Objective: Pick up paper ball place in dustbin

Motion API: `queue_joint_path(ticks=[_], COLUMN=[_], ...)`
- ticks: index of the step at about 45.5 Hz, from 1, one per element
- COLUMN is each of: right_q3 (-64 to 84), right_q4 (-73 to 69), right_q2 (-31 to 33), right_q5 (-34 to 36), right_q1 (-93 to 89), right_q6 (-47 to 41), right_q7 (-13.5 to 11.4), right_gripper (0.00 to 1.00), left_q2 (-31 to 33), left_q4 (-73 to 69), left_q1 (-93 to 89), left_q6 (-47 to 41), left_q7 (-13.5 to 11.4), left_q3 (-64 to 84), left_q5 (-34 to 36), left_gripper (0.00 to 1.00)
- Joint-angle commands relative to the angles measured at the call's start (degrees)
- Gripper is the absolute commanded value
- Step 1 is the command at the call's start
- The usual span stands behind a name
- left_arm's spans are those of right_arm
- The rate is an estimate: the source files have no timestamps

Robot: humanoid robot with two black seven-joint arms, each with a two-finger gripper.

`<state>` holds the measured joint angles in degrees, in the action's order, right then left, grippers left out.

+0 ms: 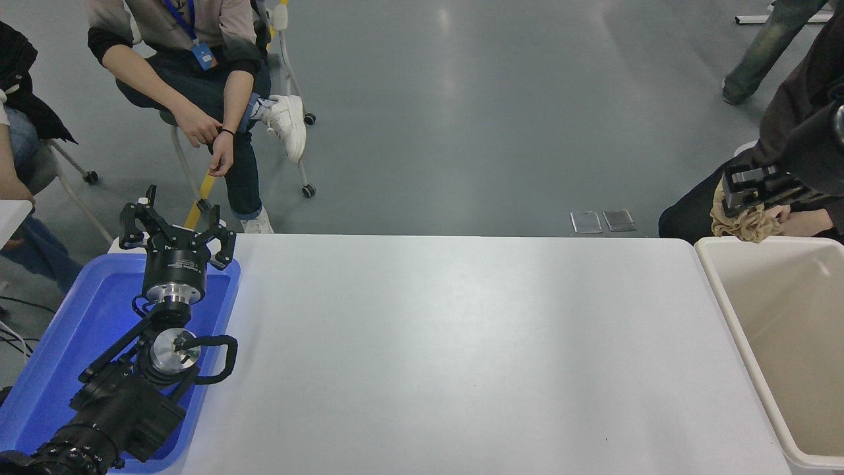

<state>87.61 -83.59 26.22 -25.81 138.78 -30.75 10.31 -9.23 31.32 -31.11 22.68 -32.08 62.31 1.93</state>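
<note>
The tan crumpled paper ball [744, 223] hangs in my right gripper [742, 194], which is shut on it high at the right edge, just above the far left corner of the dustbin [725, 300]. The dustbin is a cream-beige tub at the table's right end, and its inside shows nothing in it. Most of my right arm is out of view past the right edge. My left gripper [177, 227] is parked open over the blue tray at the lower left.
A shallow blue tray [72, 336] lies at the table's left end under my left arm. A person sits on a chair at the far left, and another in dark clothes sits right behind the dustbin, a hand [801, 223] close to the paper ball.
</note>
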Motion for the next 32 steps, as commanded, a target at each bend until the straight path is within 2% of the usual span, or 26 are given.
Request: queue_joint_path(ticks=[1,11,18,26,32], right_q3=[4.85,3.10,-6.82,-25.36,-38.72], right_q4=[1.32,13.96,28.11,43.84,53.69], right_q2=[5.14,19.82,26.86,26.61,20.73], right_q5=[-4.76,-20.84,-24.46,-24.46,-23.41], right_q1=[0.96,-8.51,-25.11,-54.73,-74.07], right_q6=[-0.10,1.13,3.24,12.20,19.58], right_q7=[-0.02,0.33,0.68,0.68,0.33], right_gripper=[0.00,0.00,0.00,0.00,0.00], left_q2=[0.00,0.00,0.00,0.00,0.00], left_q4=[-0.03,-0.03,-0.03,-0.03,0.05], left_q1=[0.00,0.00,0.00,-0.09,-0.09], left_q6=[0.00,0.00,0.00,0.00,0.00], left_q7=[-0.08,-0.08,-0.08,-0.08,-0.08], left_q3=[0.00,0.00,0.00,0.00,0.00], left_q5=[-0.09,-0.09,-0.09,-0.09,-0.09], left_gripper=[0.99,0.99,0.99,0.99,0.99])
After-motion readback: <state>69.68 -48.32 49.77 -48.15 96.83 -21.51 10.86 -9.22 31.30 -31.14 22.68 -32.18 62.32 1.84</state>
